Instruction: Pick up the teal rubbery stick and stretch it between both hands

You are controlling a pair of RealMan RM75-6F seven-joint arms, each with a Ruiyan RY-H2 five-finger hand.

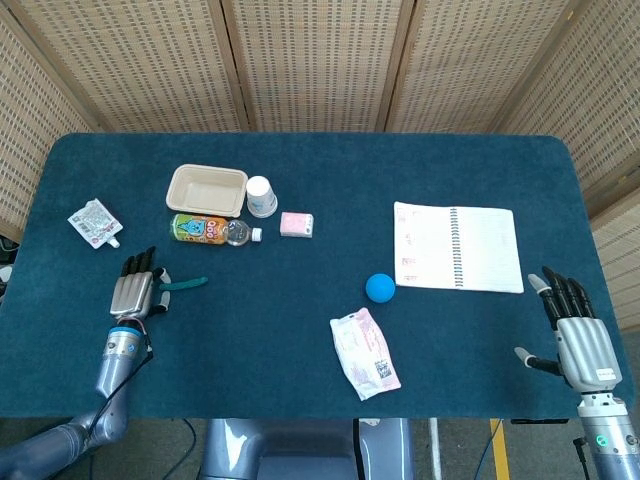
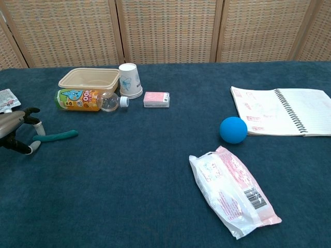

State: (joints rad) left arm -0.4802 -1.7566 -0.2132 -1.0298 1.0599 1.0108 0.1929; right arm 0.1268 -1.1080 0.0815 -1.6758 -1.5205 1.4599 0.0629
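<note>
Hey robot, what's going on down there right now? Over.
Left hand at teal rubbery stick, grip unclear. Right hand open, far side. Stick flat on the blue table. Nothing blocking.

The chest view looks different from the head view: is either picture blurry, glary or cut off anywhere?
Head view: even, soft light, sharp all over, only faint shadows under the ball and cup; the right hand shows whole. Chest view: also sharp and free of glare, but the left hand by the teal stick is cut by the left edge, and the notebook by the right edge.
</note>
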